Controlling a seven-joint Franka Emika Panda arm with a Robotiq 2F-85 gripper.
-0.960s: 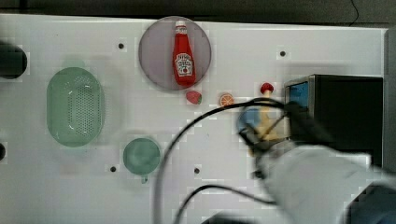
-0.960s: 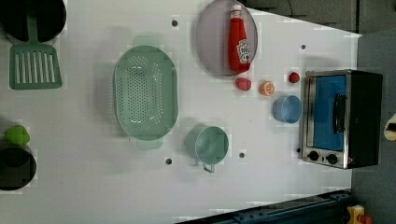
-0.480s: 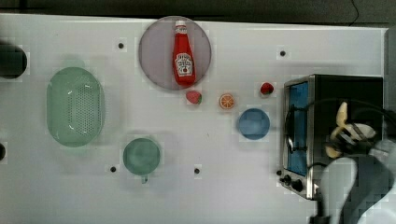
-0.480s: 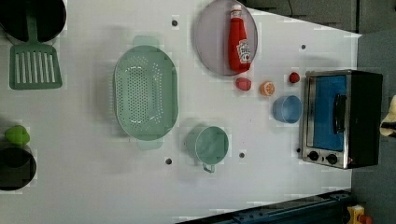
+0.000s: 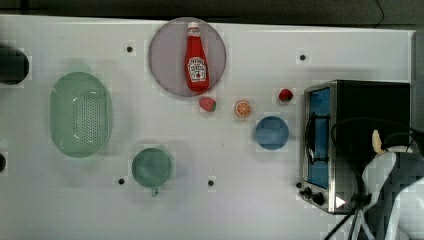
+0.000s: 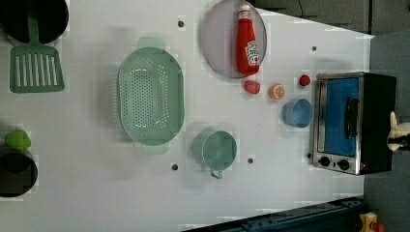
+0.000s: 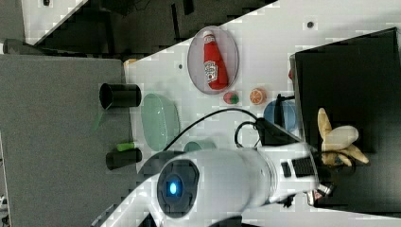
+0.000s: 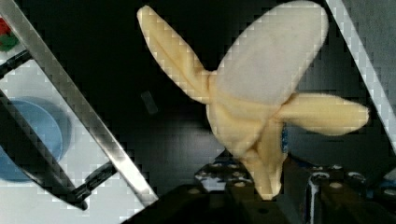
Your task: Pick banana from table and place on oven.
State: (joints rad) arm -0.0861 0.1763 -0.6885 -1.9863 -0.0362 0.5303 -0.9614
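Observation:
The banana (image 8: 261, 93) is pale cream-yellow with its peel flaps spread, and my gripper (image 8: 264, 186) is shut on its lower end. It hangs over the black top of the oven (image 5: 370, 105), toward the top view's right side. The right view shows the banana (image 7: 338, 137) against the oven's top (image 7: 350, 71) with the gripper (image 7: 333, 158) beside it. I cannot tell whether the fruit touches the top. In the left view the banana (image 6: 394, 126) sits at the oven's (image 6: 377, 96) right edge. The white table (image 5: 250, 200) lies below.
A blue bowl (image 5: 272, 132), an orange slice (image 5: 243, 108) and two strawberries (image 5: 207, 104) (image 5: 285, 95) lie to the top view's left of the oven. Farther left are a ketchup bottle (image 5: 196, 57) on a plate, a green colander (image 5: 80, 114) and a green cup (image 5: 151, 167). A black cable (image 5: 350, 125) loops over the oven.
My arm has carried the banana from near the blue bowl, in front of the oven door, rightward in the top view to above the oven's black top.

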